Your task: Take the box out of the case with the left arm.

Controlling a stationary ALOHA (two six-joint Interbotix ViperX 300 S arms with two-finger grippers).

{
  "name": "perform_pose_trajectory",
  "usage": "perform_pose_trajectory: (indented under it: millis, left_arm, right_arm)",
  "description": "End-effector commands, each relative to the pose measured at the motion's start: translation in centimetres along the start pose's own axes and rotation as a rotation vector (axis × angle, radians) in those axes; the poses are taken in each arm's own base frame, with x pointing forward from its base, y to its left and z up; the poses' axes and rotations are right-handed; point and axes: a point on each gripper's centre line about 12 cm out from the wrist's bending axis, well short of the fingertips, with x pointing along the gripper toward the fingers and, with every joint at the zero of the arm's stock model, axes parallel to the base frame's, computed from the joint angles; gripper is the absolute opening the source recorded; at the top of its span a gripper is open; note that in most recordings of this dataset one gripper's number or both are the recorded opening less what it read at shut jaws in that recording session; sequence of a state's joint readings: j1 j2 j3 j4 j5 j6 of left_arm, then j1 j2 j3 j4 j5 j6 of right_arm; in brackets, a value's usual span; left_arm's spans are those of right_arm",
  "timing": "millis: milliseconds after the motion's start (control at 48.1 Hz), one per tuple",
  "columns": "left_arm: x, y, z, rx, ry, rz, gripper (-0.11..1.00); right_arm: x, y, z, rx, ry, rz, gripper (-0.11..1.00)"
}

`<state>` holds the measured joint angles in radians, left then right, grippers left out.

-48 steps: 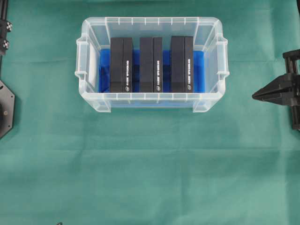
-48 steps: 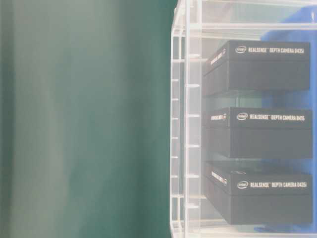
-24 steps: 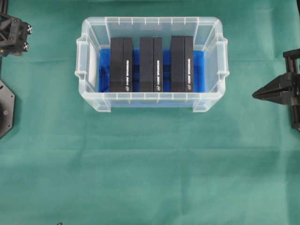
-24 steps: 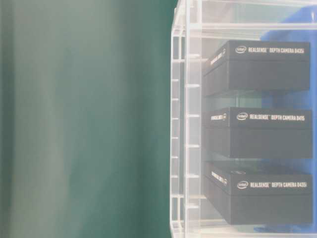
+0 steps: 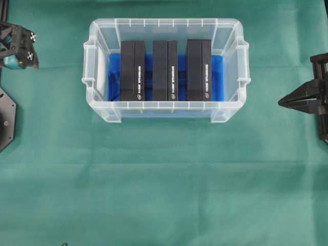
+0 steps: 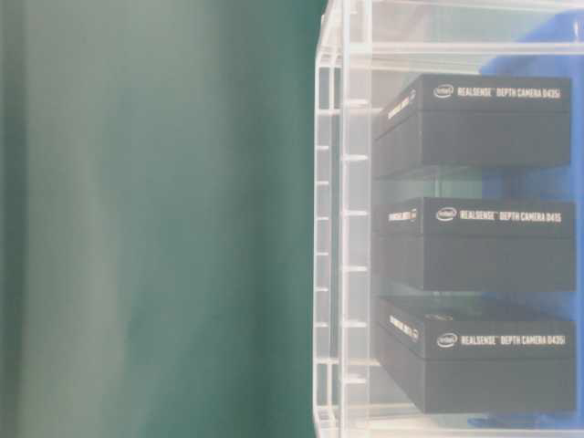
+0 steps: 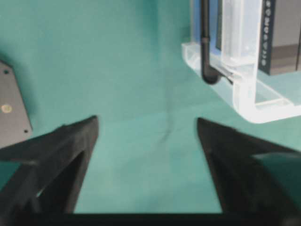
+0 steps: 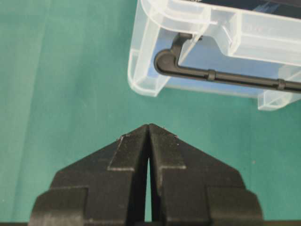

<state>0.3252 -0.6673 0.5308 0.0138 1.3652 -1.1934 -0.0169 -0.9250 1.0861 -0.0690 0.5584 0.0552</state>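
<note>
My left claw (image 7: 146, 123) hangs spread wide over the green tabletop (image 5: 164, 179), beside the case (image 5: 97, 77), ready to straddle a box. Three boxes stand inside; the nearest box (image 5: 132, 70) looks likeliest. Right claw (image 8: 149, 127) is pinched together, parked clear.

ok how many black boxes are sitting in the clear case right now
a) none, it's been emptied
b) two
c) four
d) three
d: the overhead view shows three black boxes standing side by side in the clear case, a left box, a middle box and a right box, on the blue lining.
</note>
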Motion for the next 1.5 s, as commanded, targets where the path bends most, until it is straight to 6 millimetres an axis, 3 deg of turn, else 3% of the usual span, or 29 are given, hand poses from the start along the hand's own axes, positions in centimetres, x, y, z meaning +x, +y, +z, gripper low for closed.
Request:
perform_pose_trajectory:
  millis: [0,83,457,872,997,1475]
  left_arm:
    - [-0.5,-0.2,0.1,-0.003,-0.006,-0.016,0.93]
    - [-0.6,-0.2,0.0,-0.003,-0.006,-0.017,0.99]
    - [-0.5,0.1,-0.1,0.001,0.007,0.017,0.98]
    - [0.0,-1.1,0.4,0.002,0.013,0.043,0.98]
    - [0.5,-2.4,0.8,0.013,0.021,0.056,0.98]
    - [1.9,-11.0,3.3,0.062,0.018,0.061,0.98]
  right_arm:
    - [-0.3,0.0,0.9,0.0,-0.017,-0.002,0.0]
    - [-0.2,-0.1,0.8,0.0,-0.015,-0.002,0.0]
    - [-0.2,-0.1,0.8,0.0,-0.015,-0.002,0.0]
    - [-0.2,-0.1,0.8,0.002,-0.009,-0.002,0.0]
    - [-0.2,-0.1,0.5,0.001,0.015,-0.005,0.0]
    - [-0.7,-0.1,-0.4,0.001,0.09,-0.009,0.0]
